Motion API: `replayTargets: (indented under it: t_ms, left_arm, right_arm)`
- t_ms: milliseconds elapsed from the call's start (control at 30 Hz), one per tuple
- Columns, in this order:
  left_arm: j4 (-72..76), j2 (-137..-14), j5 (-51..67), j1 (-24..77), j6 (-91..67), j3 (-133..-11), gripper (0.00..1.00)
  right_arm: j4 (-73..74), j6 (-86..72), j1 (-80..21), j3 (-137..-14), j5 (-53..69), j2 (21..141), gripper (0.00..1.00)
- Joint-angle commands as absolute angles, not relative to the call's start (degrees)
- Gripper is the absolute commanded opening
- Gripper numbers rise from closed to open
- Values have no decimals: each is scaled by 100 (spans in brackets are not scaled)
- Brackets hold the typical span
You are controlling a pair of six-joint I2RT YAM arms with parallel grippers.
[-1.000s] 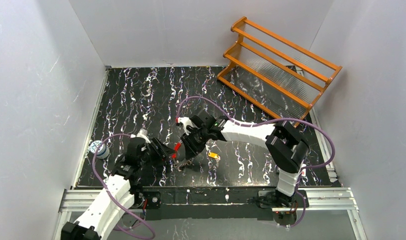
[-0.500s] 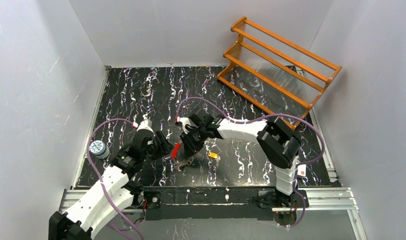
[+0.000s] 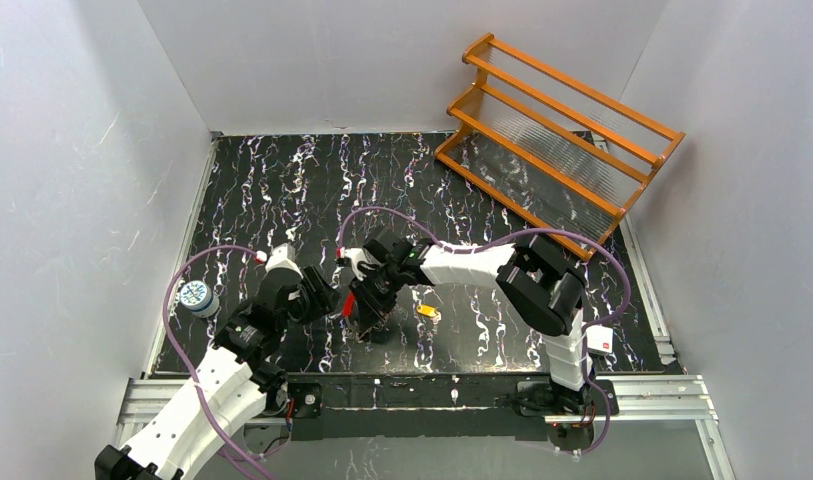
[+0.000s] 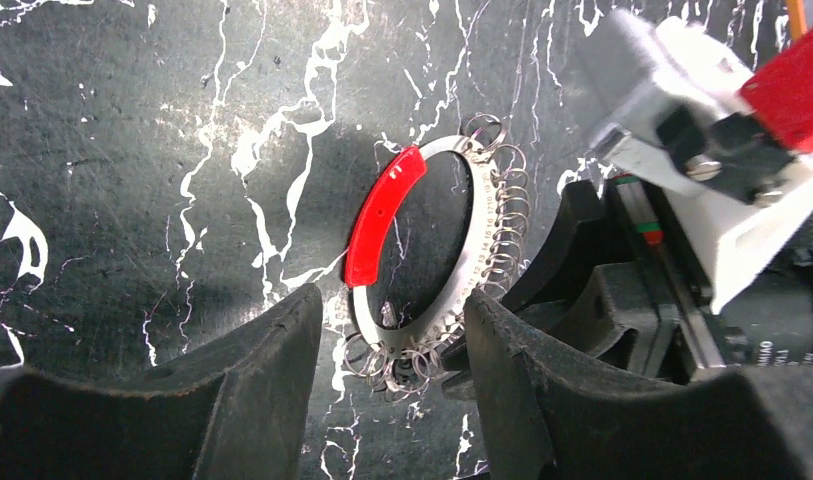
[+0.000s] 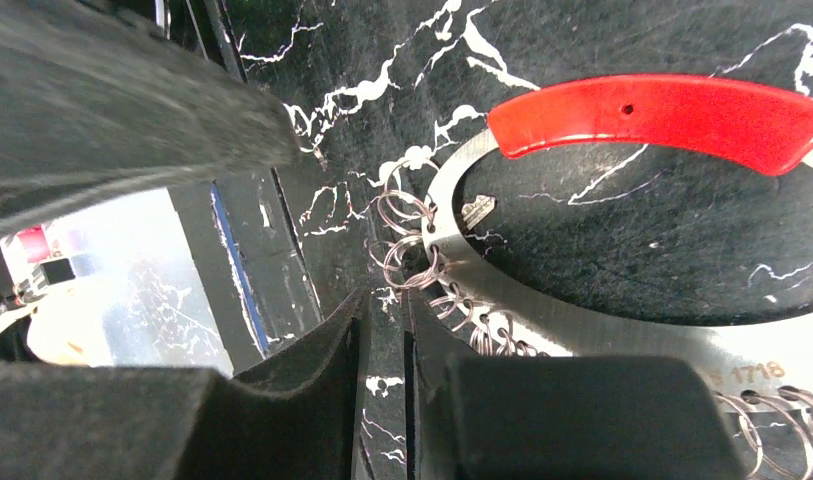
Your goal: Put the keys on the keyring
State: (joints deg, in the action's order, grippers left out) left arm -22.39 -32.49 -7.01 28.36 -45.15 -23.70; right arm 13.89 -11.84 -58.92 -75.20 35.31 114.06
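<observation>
I see the keyring [image 4: 382, 215], a flat silvery metal loop with one red curved section, on the black table with white veins [image 3: 282, 180], near the front edge and between the two arms. Many small wire rings [image 4: 502, 215] hang along its outer edge.

The left gripper [image 4: 392, 305] stands wide. The lower end of the keyring is beyond the tips of its two black fingers [image 4: 242, 390], and a thin strip of table shows beside one pad. Neither pad touches the small rings.

The right gripper [image 5: 384, 310] is very narrow, with only a dark slit between the fingers. Its tips are just at the cluster of small rings [image 5: 412, 265]. Whether they pinch one of them I cannot tell, because the fingers themselves cover that spot. From above, the right gripper hides most of the keyring and only the red part [image 3: 351, 303] is clear.

The small yellow key [image 3: 428, 313] tag lies on the table to the right of the right gripper, apart from the keyring. A tiny silvery piece [image 5: 478, 211] sits just inside the loop, but it is too small for me to name. The silvery key I cannot make out.
</observation>
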Motion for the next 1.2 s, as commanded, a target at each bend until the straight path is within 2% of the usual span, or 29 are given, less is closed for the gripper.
replayTargets:
  t_ms: [0,567,833,1167]
  left_arm:
    - [-2180,-3294,-642,2864,-4480,-2329,53]
    - [-2070,-3340,-528,2860,-4508,-2224,53]
    - [-2049,-3344,-530,2867,-4518,-2197,53]
    - [-2043,-3340,-510,2865,-4511,-2180,53]
  right_arm:
    - [1139,-1119,-5926,-7846,3469,11364,26]
    - [1490,-1097,-5964,-7535,3280,11396,22]
    - [1593,-1192,-5966,-7471,3083,11331,29]
    - [1766,-1141,-6016,-7654,2802,11089,29]
